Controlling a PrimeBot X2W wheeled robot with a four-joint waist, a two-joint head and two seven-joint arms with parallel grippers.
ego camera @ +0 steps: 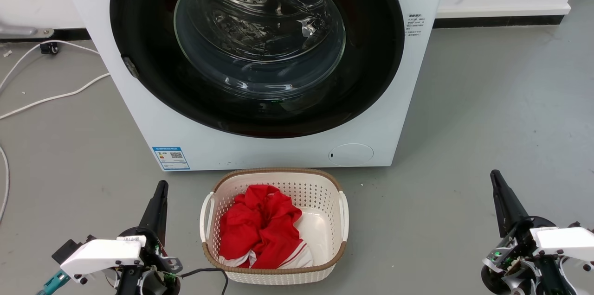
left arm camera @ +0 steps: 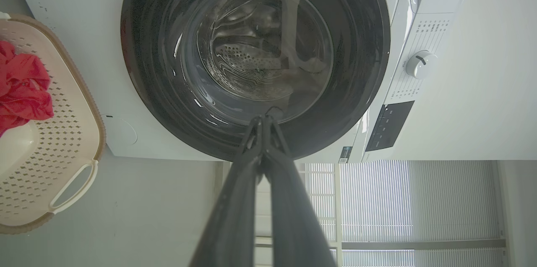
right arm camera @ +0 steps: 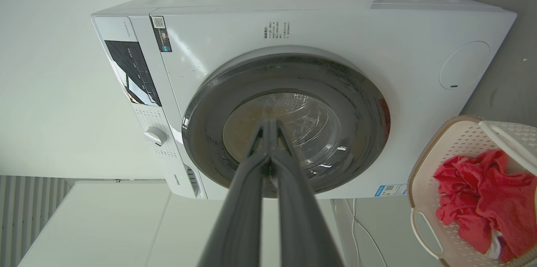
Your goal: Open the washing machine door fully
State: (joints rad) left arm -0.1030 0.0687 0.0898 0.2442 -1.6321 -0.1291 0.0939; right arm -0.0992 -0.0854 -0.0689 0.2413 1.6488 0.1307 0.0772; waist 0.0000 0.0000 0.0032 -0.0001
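The white washing machine (ego camera: 139, 100) stands straight ahead, its big glossy black washing machine door (ego camera: 148, 77) lying flat against the front with the clear glass bowl at its centre. My left gripper (ego camera: 161, 186) rests low at the left, fingers together, well short of the machine. At the lower right my right gripper (ego camera: 495, 175) is likewise shut and holds nothing. In the left wrist view the left gripper (left arm camera: 263, 119) points at the washing machine door (left arm camera: 147, 69). The right wrist view shows the right gripper (right arm camera: 268, 123) before the washing machine door (right arm camera: 209, 120) on the washing machine (right arm camera: 335, 27).
A white laundry basket (ego camera: 341, 211) with red cloth (ego camera: 260, 230) inside sits on the grey floor just in front of the machine, between my arms. White cables (ego camera: 51, 98) trail over the floor at the left. A white wall and cabinet stand behind.
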